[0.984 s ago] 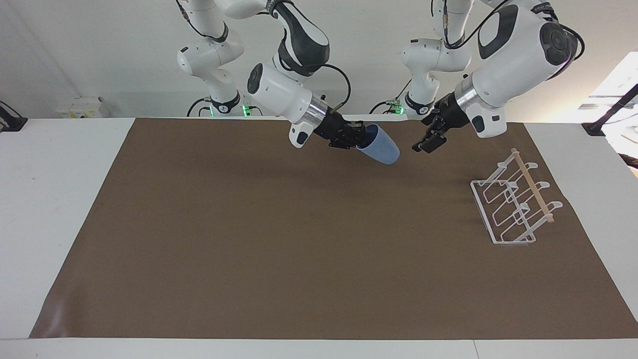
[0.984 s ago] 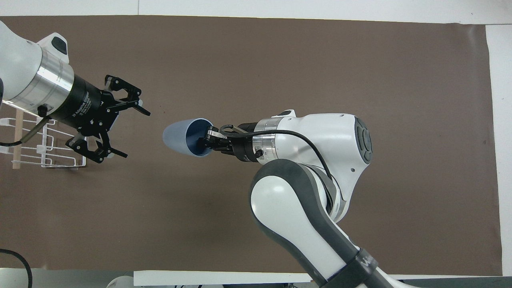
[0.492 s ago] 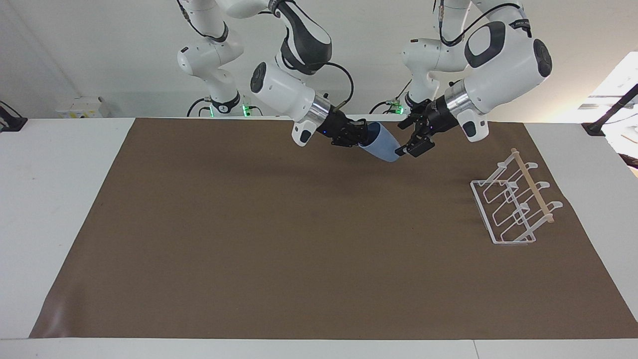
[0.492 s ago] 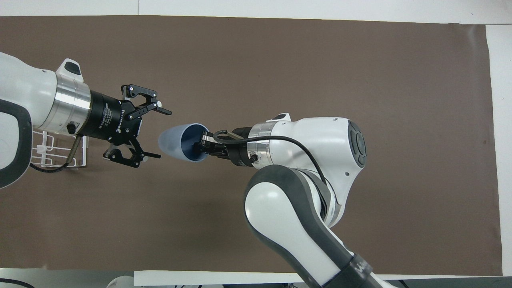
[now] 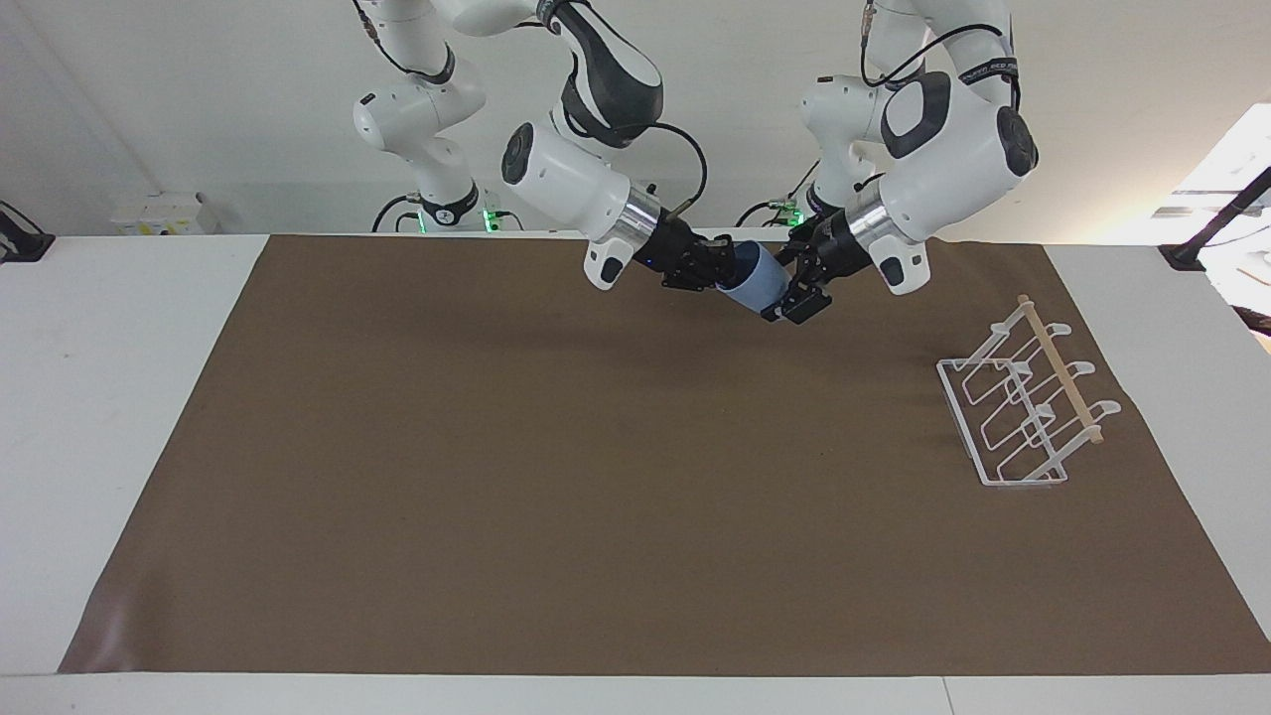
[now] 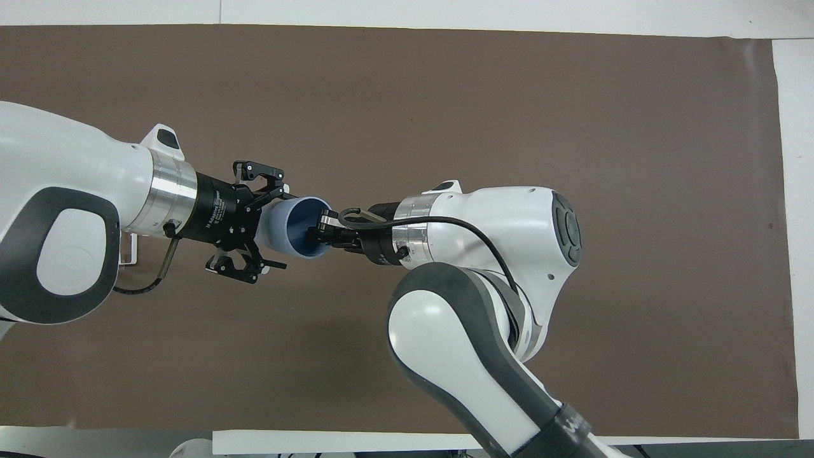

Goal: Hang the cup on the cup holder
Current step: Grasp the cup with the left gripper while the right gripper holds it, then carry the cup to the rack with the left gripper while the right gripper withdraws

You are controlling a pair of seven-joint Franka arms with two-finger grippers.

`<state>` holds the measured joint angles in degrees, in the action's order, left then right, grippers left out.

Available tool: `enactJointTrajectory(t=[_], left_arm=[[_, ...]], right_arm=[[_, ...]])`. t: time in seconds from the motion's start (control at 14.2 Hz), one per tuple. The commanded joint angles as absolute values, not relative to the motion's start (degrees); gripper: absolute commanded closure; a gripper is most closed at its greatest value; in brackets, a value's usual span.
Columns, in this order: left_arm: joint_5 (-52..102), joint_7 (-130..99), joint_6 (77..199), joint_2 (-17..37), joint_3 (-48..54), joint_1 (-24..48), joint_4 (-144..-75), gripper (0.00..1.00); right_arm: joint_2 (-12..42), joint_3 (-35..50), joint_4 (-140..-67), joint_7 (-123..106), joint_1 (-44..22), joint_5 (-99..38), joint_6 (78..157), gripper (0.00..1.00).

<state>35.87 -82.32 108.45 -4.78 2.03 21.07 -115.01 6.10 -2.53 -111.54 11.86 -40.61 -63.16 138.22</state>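
**Cup held in the air between 2 grippers**

The cup [image 5: 757, 282] is held up in the air over the brown mat [image 5: 556, 477], above the part of it closest to the robots and between the 2 arm bases, nearer to the left one. It is tipped on its side, with the open rim turned toward the right arm and the closed bottom turned toward the left arm.

The cup is gripped at its rim by the right gripper [image 6: 323, 230]: 1 finger is seen inside the mouth in the overhead view, and the jaws are clamped on the wall.

The bottom end of the cup is flanked by the left gripper [image 6: 266, 226]. Its jaws are spread apart, with 1 finger [image 6: 262, 174] on each side of the cup. Whether those fingers touch the cup cannot be told.

The cup holder [image 5: 1023, 402] is set on the mat toward the left arm's end of the table, well apart from the cup and both grippers. Its wooden rod [image 5: 1060, 368] is carried across the top of the white wire prongs, and nothing is hung on it.
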Motion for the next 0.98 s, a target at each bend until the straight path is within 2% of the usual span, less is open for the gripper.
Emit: enactJointTrajectory(t=[0.0,0.49,0.56,0.63,0.84,0.91], left_arm=[[36.4,-82.9,109.5,-6.9,1.5,23.3,-117.3,0.99],[36.1,-80.2,109.2,-6.9,1.5,22.4,-117.1,1.00],[36.0,-80.2,109.1,-6.8,1.4,21.8,-117.0,1.00],[35.4,-80.2,108.6,-6.8,1.4,20.8,-116.6,1.00],[26.6,-79.9,105.3,-5.9,1.2,20.1,-113.8,1.00],[23.2,-80.1,105.5,-5.6,1.1,19.6,-113.7,1.00]], right_arm=[[6.2,-2.5,-111.4,12.0,-40.5,-63.8,138.4,1.00],[6.2,-2.5,-111.4,12.0,-40.4,-63.8,138.4,0.98],[6.2,-2.5,-111.3,12.0,-40.3,-63.8,138.4,0.71],[6.1,-2.5,-111.2,12.2,-40.4,-63.8,138.5,0.01],[4.1,-3.0,-111.3,12.1,-38.4,-63.7,136.6,0.01],[2.3,-3.1,-111.5,12.0,-35.8,-63.4,132.2,0.01]])
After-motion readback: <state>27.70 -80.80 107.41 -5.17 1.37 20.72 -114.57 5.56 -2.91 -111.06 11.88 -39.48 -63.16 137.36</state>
